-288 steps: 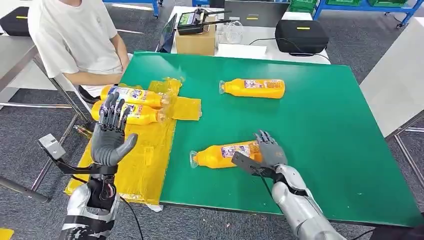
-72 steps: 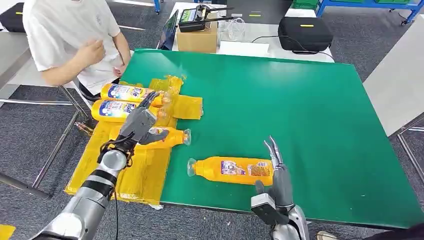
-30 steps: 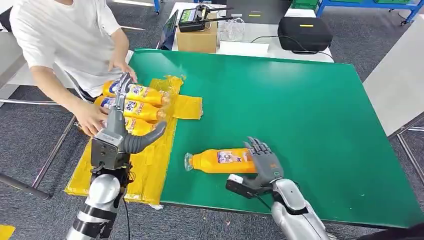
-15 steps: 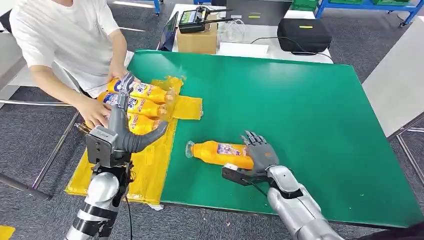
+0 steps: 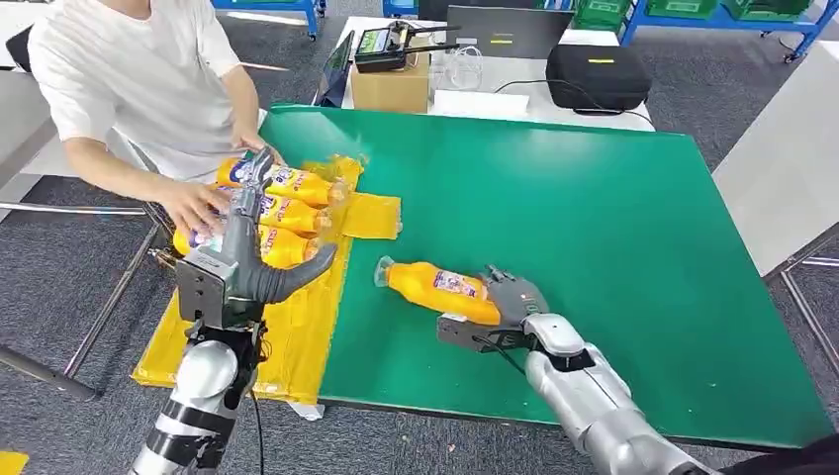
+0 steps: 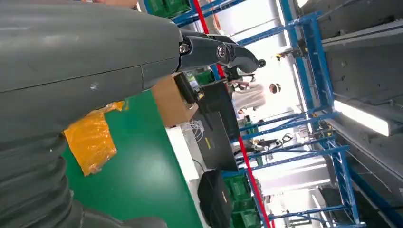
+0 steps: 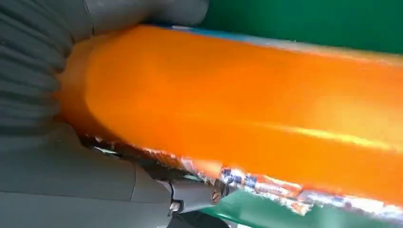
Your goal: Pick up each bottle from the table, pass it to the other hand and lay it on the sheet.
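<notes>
Already three orange plastic bottles [image 5: 282, 213] lie on the crinkled yellow sheet [image 5: 287, 327]; the last orange bottle [image 5: 435, 289] — grasped by the right hand [image 5: 510, 302] over the green table [image 5: 613, 228] — awaits transfer to the spread, empty left hand [image 5: 237, 267].

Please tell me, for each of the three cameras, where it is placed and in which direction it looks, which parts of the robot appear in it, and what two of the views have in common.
Head view: high on the body, looking forward and down at the green table; both silver arms, the raised left hand and the right hand gripping the orange bottle.
Left wrist view: behind the left hand, facing across the table toward blue shelving.
Right wrist view: behind the right hand, pressed close against the bottle.
Shared: head and right wrist views both show the held bottle.
</notes>
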{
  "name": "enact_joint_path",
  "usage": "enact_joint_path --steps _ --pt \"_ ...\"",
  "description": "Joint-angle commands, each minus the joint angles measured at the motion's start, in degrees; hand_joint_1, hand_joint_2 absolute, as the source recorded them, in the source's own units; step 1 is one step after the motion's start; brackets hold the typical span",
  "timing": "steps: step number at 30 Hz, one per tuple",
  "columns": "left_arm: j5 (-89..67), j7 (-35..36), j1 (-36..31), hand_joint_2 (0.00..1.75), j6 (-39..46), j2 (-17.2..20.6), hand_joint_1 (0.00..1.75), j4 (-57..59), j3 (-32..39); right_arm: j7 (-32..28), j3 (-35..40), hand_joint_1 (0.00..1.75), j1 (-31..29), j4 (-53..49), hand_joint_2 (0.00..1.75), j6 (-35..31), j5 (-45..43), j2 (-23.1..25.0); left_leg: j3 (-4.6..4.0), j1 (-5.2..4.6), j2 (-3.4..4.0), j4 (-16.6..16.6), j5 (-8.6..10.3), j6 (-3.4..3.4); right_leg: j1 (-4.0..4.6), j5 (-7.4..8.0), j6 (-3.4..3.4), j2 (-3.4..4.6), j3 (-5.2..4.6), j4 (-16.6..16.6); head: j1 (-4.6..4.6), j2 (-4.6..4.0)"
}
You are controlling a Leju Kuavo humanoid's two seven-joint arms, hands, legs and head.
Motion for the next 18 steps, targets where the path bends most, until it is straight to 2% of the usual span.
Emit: enact_joint_path --steps 1,2,4,5,9,10,11,14,16,17,18 --pt "1.0 0.0 -2.8 1.75 -0.7 1.2 0.0 4.9 -1.3 -0.6 0.9 1.75 2.2 7.3 1.75 3.7 -3.7 -1.3 -0.31 0.04 -0.28 0.0 0.17 0.12 0.08 0.14 -0.19 -0.25 -0.17 -0.1 0.0 0.0" --pt "1.2 0.0 -3.0 1.75 -0.8 1.2 0.0 5.1 -1.4 -0.9 0.7 1.75 2.2 7.4 1.75 4.0 -4.5 -1.3 -0.55 0.05 -0.37 -0.1 0.33 0.18 0.12 0.29 -0.28 -0.34 -0.31 -0.2 0.02 0.0" --pt "1.8 -0.2 -3.8 1.75 -1.3 1.5 0.0 6.0 -2.0 -2.6 0.1 1.75 2.3 7.9 1.75 5.5 -7.1 -1.8 -0.12 0.02 -0.29 0.0 0.13 0.1 0.06 0.08 -0.16 -0.25 0.43 -0.1 0.02 0.0" --pt "1.8 -0.2 -3.9 1.75 -1.3 1.4 0.0 6.1 -2.0 -2.7 0.1 1.75 2.4 7.9 1.75 5.5 -7.2 -1.9 -0.35 0.05 -0.45 0.0 0.25 0.14 0.11 0.18 -0.25 -0.41 0.28 -0.2 0.0 0.0" --pt "1.8 -0.2 -3.9 1.75 -1.3 1.4 0.0 6.1 -2.0 -2.7 0.1 1.75 2.4 7.9 1.75 5.5 -7.2 -1.9 -0.03 0.04 -0.31 0.0 0.14 0.11 0.09 0.1 -0.19 -0.26 0.6 -0.1 0.0 0.0" --pt "2.3 -0.3 -4.1 1.75 -1.8 1.7 0.0 6.4 -2.5 -4.0 -0.6 1.75 2.3 8.2 1.75 7.0 -9.4 -1.9 -0.31 0.06 -0.44 -0.1 0.3 0.16 0.13 0.24 -0.29 -0.4 0.41 -0.3 0.0 0.0" --pt "2.7 -0.4 -4.5 1.75 -2.3 1.8 0.0 6.8 -2.8 -4.9 -1.2 1.75 2.4 8.3 1.75 7.8 -11.0 -2.1 -0.14 0.05 -0.32 0.0 0.17 0.11 0.1 0.13 -0.19 -0.28 0.53 -0.1 0.0 0.0" --pt "3.9 -0.5 -5.0 1.75 -3.0 1.9 0.0 7.9 -3.7 -6.2 0.0 1.75 2.2 8.6 1.75 8.8 -13.3 -3.3 -0.38 0.06 -0.57 -0.1 0.37 0.17 0.13 0.29 -0.28 -0.52 0.22 -0.3 0.0 0.0" --pt "4.5 -0.4 -4.6 1.75 -3.1 2.0 0.0 7.7 -3.8 -6.1 0.9 1.75 2.2 8.4 1.75 7.7 -13.5 -3.5 -0.04 0.03 -0.27 0.1 0.09 0.1 0.07 0.1 -0.14 -0.23 0.1 -0.1 0.02 0.0" --pt "5.1 -0.2 -4.1 1.75 -3.4 2.1 0.0 7.6 -3.7 -8.0 0.0 1.75 2.5 7.6 1.75 6.2 -15.4 -3.2 -0.36 0.05 -0.39 0.0 0.27 0.18 0.11 0.28 -0.24 -0.36 -0.15 -0.2 0.0 0.0" --pt "5.1 -0.2 -3.7 1.75 -3.4 2.2 0.0 7.5 -3.8 -9.8 -1.3 1.75 2.8 6.9 1.75 5.4 -17.5 -2.9 -0.2 0.05 -0.29 0.0 0.16 0.15 0.1 0.19 -0.21 -0.26 -0.04 -0.2 0.02 0.0"
